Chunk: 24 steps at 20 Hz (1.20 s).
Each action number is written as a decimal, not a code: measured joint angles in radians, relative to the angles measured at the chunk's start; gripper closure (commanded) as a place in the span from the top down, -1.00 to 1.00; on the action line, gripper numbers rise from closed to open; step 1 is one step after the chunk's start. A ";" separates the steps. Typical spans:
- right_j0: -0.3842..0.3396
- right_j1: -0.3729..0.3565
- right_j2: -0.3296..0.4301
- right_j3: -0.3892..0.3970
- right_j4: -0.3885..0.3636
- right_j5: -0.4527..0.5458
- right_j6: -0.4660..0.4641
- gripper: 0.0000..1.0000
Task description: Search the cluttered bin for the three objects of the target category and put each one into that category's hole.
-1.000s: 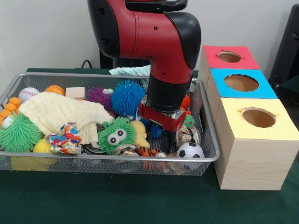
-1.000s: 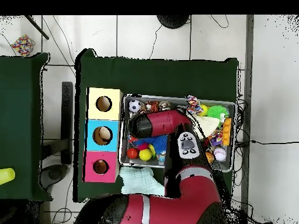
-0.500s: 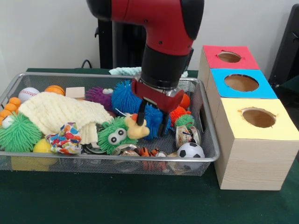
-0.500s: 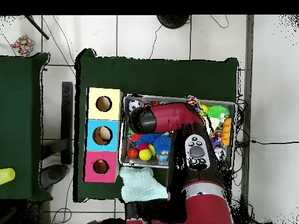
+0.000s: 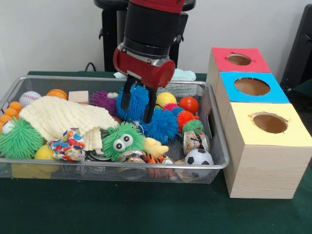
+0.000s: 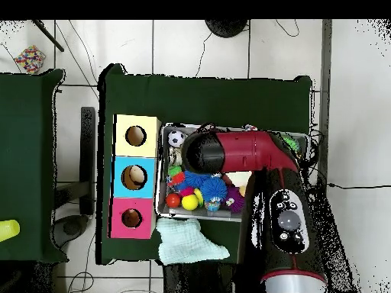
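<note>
Since a second ago my arm has risen out of the mesh bin (image 5: 217,146) and swung toward the bin's middle, and the small yellow plush toy (image 5: 153,146) that hung at the claw (image 5: 138,101) half a second back now lies among the clutter beside the green fuzzy monster (image 5: 121,140). The claw is spread and holds nothing, its two dark fingers (image 5: 126,95) straddling the upper blue spiky ball (image 5: 132,101).

I judge I am still in the search-and-pick step, with the last grasp lost. The three boxes stand beside the bin on the green desk (image 5: 146,214): red-topped box (image 5: 240,59), blue-topped box (image 5: 252,87), yellow-topped box (image 5: 270,124). From overhead something pale sits inside the blue one's hole (image 6: 134,177); I cannot tell what.

Next I would need to settle on a target, lower over it, and close squarely before lifting; the soft, crowded toys could slip again.

No writing or brand is readable anywhere.
</note>
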 measured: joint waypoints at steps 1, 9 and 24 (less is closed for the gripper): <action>-0.002 -0.003 0.000 0.000 0.002 0.000 0.000 1.00; -0.008 -0.006 0.000 0.000 0.017 0.000 0.000 1.00; 0.033 0.021 0.000 0.000 0.023 0.000 0.000 1.00</action>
